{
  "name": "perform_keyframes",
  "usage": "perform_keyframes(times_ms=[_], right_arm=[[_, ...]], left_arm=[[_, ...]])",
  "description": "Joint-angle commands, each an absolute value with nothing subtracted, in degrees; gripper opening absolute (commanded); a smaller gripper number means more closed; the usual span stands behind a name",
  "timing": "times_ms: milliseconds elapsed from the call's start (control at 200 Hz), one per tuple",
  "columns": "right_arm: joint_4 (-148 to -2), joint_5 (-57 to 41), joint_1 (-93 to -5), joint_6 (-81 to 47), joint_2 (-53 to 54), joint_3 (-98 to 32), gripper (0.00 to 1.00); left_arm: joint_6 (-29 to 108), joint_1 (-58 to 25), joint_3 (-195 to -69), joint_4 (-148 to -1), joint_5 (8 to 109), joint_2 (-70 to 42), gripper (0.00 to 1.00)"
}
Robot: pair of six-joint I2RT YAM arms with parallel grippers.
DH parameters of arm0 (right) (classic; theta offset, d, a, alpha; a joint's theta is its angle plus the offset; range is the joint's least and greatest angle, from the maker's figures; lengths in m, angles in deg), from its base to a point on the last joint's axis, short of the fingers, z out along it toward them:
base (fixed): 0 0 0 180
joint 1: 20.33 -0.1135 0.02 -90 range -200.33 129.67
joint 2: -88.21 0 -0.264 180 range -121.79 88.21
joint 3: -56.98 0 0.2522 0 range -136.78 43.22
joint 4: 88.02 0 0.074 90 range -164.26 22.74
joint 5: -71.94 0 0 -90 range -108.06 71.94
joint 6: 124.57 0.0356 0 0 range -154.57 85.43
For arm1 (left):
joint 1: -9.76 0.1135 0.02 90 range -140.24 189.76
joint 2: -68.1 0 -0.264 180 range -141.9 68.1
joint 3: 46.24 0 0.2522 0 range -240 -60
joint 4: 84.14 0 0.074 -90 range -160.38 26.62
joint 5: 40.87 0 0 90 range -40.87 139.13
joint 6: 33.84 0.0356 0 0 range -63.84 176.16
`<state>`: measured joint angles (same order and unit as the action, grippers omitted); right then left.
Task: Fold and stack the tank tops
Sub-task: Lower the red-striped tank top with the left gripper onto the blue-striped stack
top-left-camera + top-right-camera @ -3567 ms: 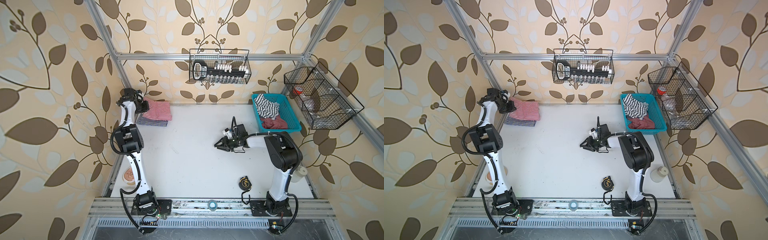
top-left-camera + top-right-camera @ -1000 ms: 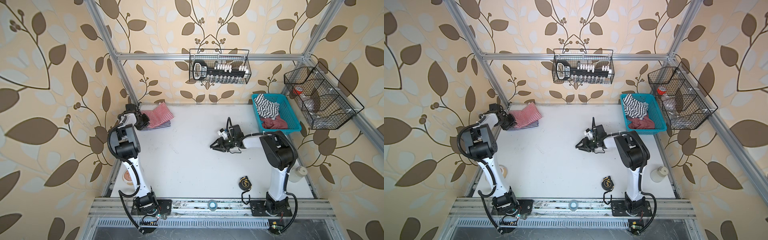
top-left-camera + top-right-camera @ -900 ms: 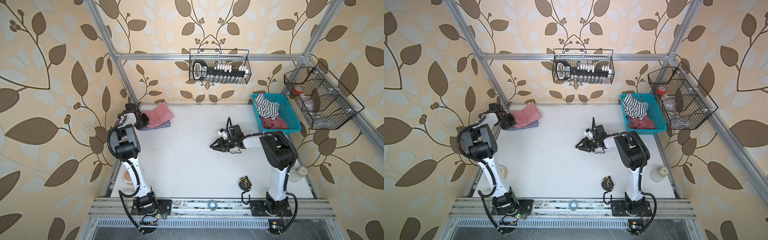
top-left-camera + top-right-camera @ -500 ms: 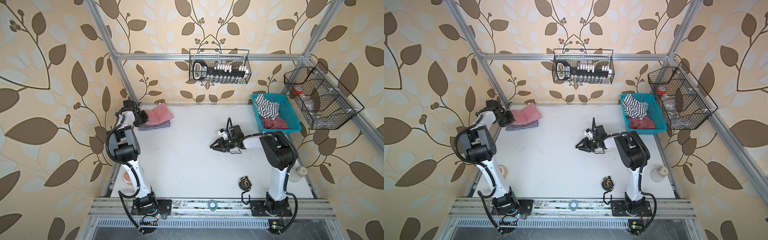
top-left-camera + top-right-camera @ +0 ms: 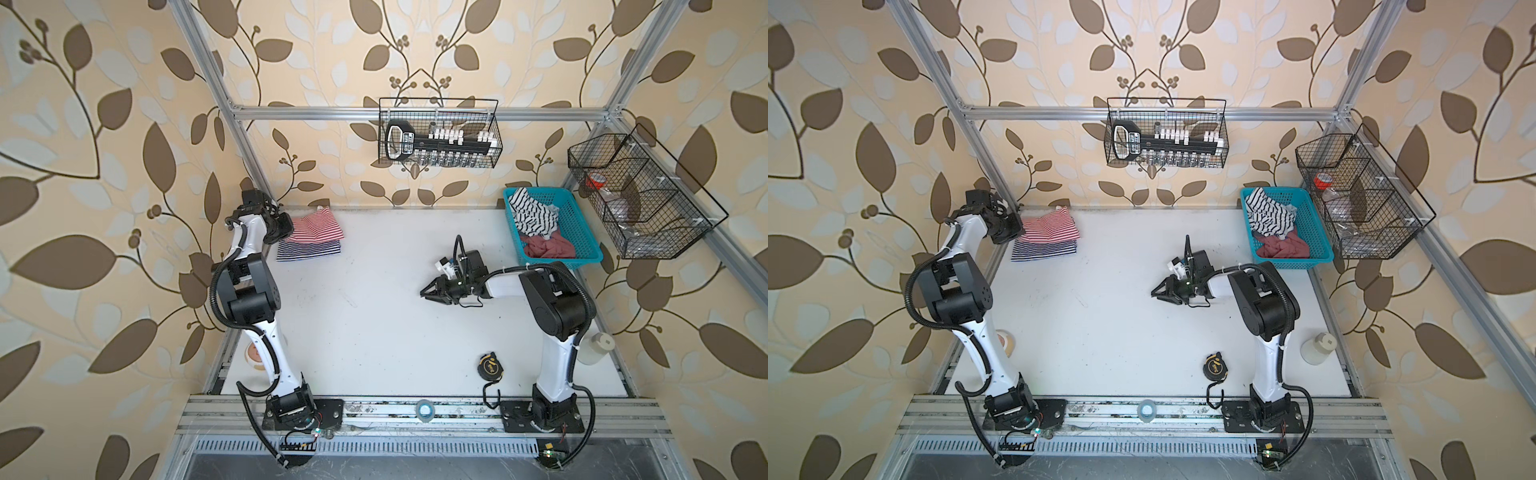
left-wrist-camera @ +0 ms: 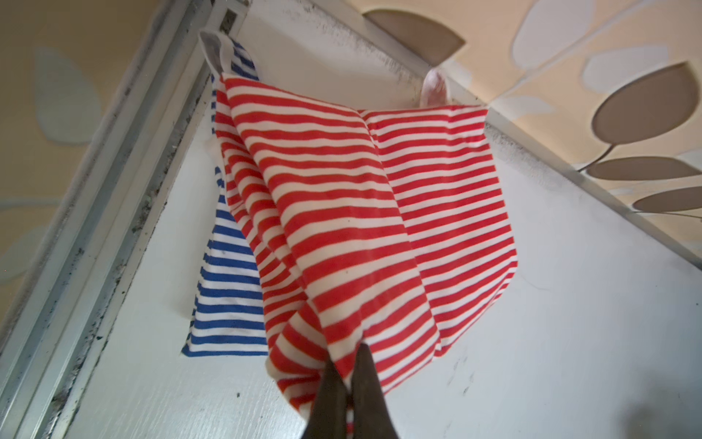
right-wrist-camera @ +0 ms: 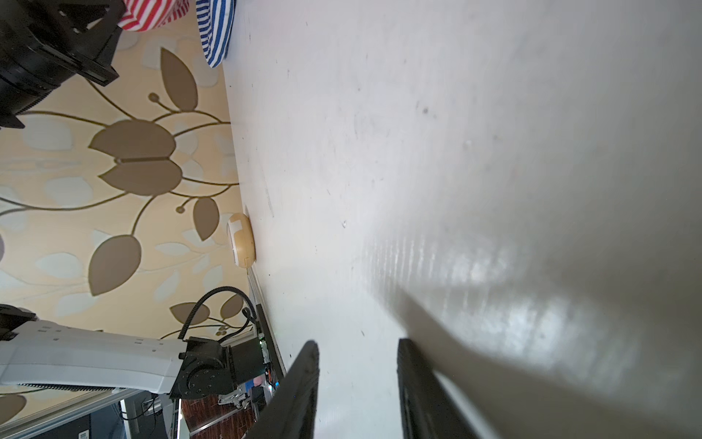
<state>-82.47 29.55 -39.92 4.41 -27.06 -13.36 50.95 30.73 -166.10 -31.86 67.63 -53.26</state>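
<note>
While the left gripper (image 6: 346,355) clamps the red tank top (image 6: 342,228), presumably aligning it atop the navy tank top (image 6: 228,296), the right gripper (image 7: 357,344) hangs half-open, empty.

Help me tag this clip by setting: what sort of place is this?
Probably a lab robot cell: left arm and right arm bolted at a white table, an aluminium frame backed with leaf wallpaper, a wire basket hung on it.
</note>
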Motion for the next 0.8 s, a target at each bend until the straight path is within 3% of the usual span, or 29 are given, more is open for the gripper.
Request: perform_keyframes(times_ms=[0, 215, 280, 345, 395, 470, 795], right_arm=[[-74.67, 23.87, -40.10, 4.02, -31.41, -10.65, 0.37], [-74.33, 24.01, -40.10, 3.91, -31.77, -11.09, 0.37], [-74.36, 23.97, -40.10, 3.96, -31.86, -11.09, 0.37], [-74.31, 23.95, -40.11, 3.95, -31.86, -11.25, 0.37], [-74.26, 24.07, -40.11, 3.83, -31.86, -11.36, 0.37], [-74.17, 24.04, -40.17, 3.67, -31.75, -11.33, 0.37], [-69.02, 20.73, -40.09, 0.38, -24.30, -10.62, 0.37]], left_arm=[[54.54, 30.68, -164.71, -28.08, 63.54, -55.75, 0.00], [52.25, 31.38, -163.25, -30.12, 59.07, -57.84, 0.00], [51.37, 31.38, -163.78, -29.58, 57.62, -58.42, 0.18], [49.72, 31.42, -163.87, -29.63, 56.30, -58.26, 0.26], [48.08, 31.44, -163.53, -30.49, 55.78, -57.42, 0.43], [45.27, 31.39, -162.59, -32.82, 56.65, -55.13, 0.53], [39.42, 31.38, -156.78, -36.91, 54.44, -37.04, 0.64]])
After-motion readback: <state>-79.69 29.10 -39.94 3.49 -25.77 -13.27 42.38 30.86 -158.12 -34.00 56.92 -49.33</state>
